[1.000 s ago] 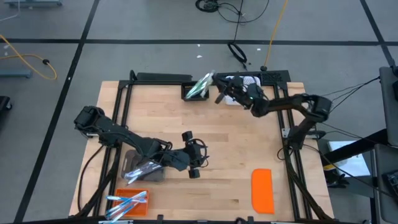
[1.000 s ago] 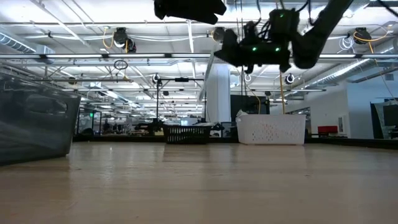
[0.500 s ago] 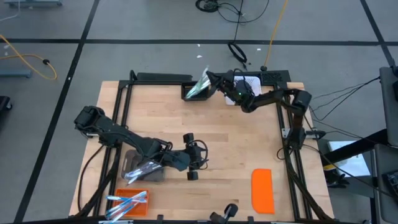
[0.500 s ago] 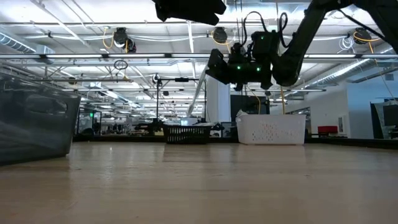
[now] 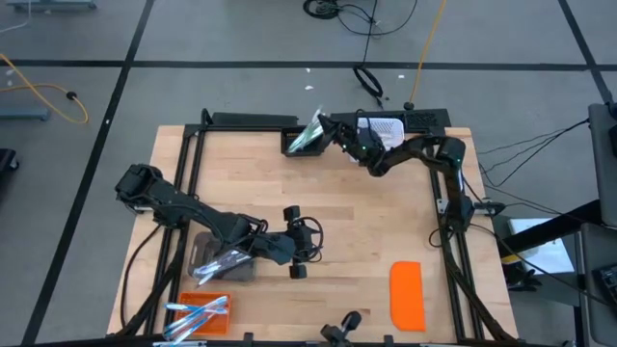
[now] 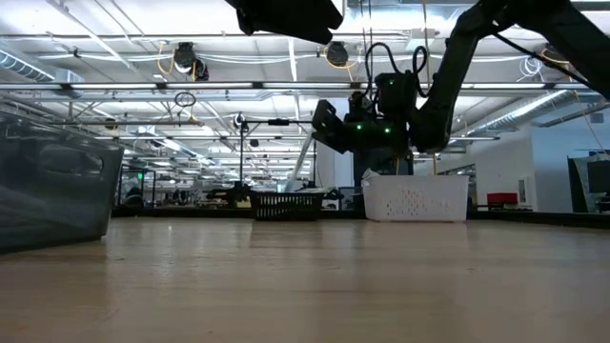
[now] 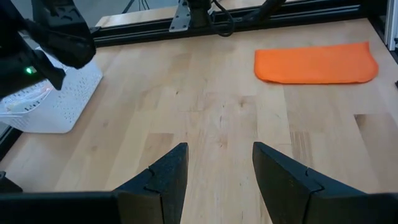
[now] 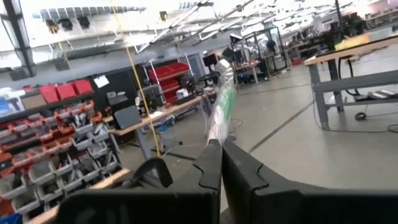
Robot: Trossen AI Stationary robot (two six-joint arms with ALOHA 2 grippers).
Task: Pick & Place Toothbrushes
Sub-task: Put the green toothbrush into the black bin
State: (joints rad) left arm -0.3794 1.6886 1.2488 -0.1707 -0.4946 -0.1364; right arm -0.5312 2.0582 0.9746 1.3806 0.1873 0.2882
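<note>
Left gripper point(image 5: 307, 253): hangs over the near-middle of the table point(image 5: 376, 226), fingers part open, nothing between them. Wrist view shows bare wood past its fingertips point(image 7: 169, 177). Waiting, by the look of it.

Near-left corner: orange tray point(image 5: 220, 326) with a few toothbrushes point(image 5: 193, 308) lying in it. Just behind it, under the left arm, a clear bin point(image 5: 207, 272) with more brushes inside. This looks like the supply side.

Near-right: flat orange lid point(image 5: 407, 294), lying alone, well apart from both arms.

Far edge: right gripper point(image 5: 334, 135) is up off the table, fingers pinched shut on one wrapped toothbrush point(image 8: 219, 112), green showing through the wrap. The brush slants away from the tips toward the black basket point(image 5: 295, 146). That basket has no bunch of brushes point(image 5: 310, 133) standing in it. White basket point(image 5: 388, 126) sits just beside it, under the right arm.

Step, as I read it: the drop-off, brush carried to the black basket but not yet released.

Next move probably calls for bringing the brush's free end over the basket mouth, easing down, then parting the fingers.

In the way: the white basket is close to the arm. Left arm is well clear.
</note>
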